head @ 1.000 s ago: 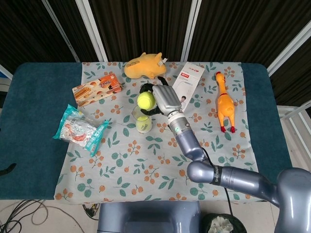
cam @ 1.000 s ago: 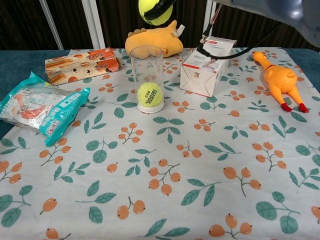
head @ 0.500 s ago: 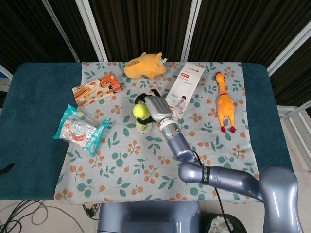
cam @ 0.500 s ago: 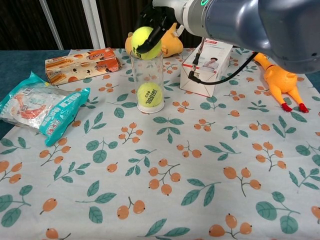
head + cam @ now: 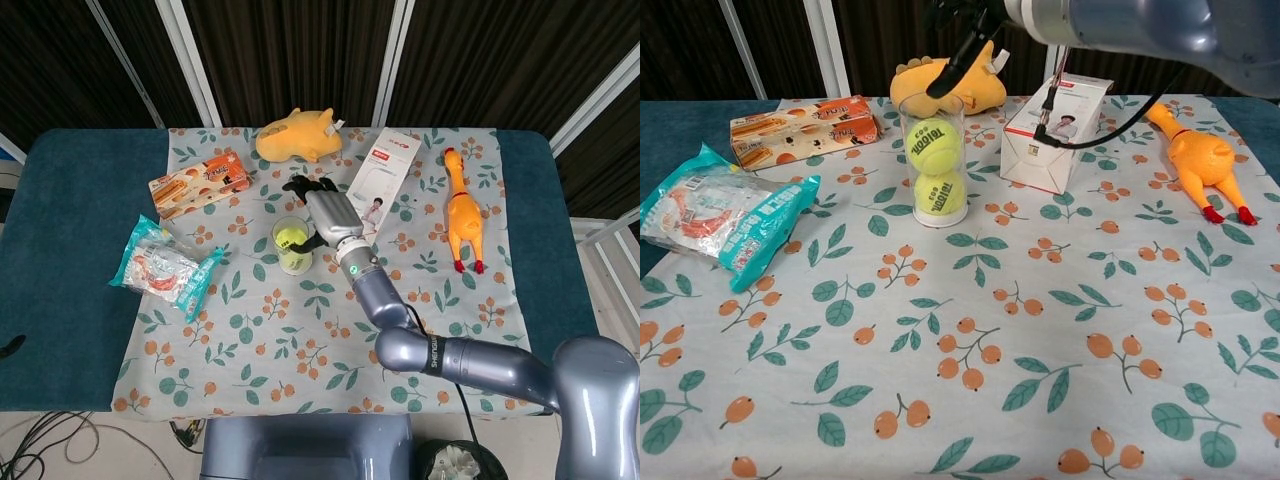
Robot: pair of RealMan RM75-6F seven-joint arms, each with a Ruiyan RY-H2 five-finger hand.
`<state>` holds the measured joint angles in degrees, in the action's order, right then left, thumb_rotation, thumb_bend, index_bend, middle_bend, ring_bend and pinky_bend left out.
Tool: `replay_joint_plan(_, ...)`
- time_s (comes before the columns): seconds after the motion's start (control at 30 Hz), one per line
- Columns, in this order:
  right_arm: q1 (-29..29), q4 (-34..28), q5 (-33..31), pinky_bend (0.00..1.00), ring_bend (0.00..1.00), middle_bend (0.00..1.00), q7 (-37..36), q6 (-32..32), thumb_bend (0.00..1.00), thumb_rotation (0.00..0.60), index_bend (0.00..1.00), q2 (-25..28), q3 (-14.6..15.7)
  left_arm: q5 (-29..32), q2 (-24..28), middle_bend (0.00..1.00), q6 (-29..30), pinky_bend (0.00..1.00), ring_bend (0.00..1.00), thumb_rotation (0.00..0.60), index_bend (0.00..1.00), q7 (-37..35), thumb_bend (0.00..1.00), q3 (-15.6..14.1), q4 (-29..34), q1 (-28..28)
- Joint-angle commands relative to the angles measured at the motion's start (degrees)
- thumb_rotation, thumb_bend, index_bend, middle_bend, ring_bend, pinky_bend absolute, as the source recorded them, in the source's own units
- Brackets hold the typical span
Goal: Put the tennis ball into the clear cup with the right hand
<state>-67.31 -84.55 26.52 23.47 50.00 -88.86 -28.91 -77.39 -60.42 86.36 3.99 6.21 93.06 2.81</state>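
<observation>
We see the bench, its dark teal top bare along the left and right sides and covered in the middle by a floral cloth. The near half of the cloth lies open, with nothing standing on it. The right arm crosses this open area from the lower right in the head view; in the chest view it is cut off by the top edge.

The right hand hangs just above and behind the clear cup, fingers spread and holding nothing. In the chest view only a dark fingertip over the cup rim is plain; the rest of the hand is cropped. We see only a dark fingertip of the left hand, at the left edge of the head view.

The clear cup stands upright near the cloth's centre. The tennis ball sits inside it, resting on a second tennis ball at the bottom.

Behind the cup lies an orange plush toy. Just right of it stands a white box, and further right a rubber chicken. To the left are an orange snack box and a teal snack bag at the cloth's edge.
</observation>
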Motion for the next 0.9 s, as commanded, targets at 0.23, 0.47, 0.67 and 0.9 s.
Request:
replay_joint_plan(0.23,16.72,-18.03,15.85,0.00,0.14,0.11,-8.03,9.82,0.21,0.600,0.18,17.75,2.84,0.12,-0.15,0.00,0.39,0.07,0.00,0.600,0.06,0.58,0.00,0.07,0.15,-0.14)
replay_joint_plan(0.47,32.74,-22.83,37.03,0.00,0.14,0.11,-17.17,17.59,0.21,0.600,0.18,26.97,13.68,-0.15,-0.47,0.00,0.99,0.07,0.00,0.600,0.06,1.52,0.00,0.02,0.36,-0.27)
replay_joint_plan(0.67,44.73,-18.72,54.37,0.00,0.14,0.11,-17.17,31.77,0.21,0.600,0.18,26.81,24.49,-0.12,-0.89,0.00,0.86,0.07,0.00,0.600,0.06,2.44,0.00,-0.05,0.31,-0.13)
replay_joint_plan(0.9,52.80,-13.22,57.37,0.00,0.14,0.11,-13.35,38.36,0.21,0.600,0.18,24.55,30.40,-0.74,-1.57,0.00,0.79,0.07,0.00,0.600,0.06,3.60,0.00,-0.34,0.06,0.12)
